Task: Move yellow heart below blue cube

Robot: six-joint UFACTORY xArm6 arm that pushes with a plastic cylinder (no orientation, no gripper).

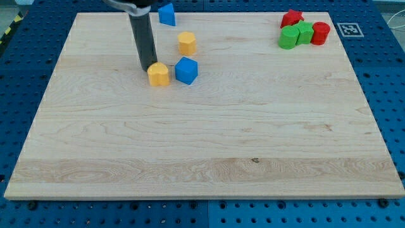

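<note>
The yellow heart lies on the wooden board in the upper left part. The blue cube sits right beside it on the view's right, almost touching. My tip is at the heart's upper left edge, touching or very nearly touching it. The dark rod rises from there to the view's top.
A second yellow block, roughly hexagonal, lies just above the blue cube. Another blue block sits at the top edge. At the top right are clustered a red star, two green blocks and a red block.
</note>
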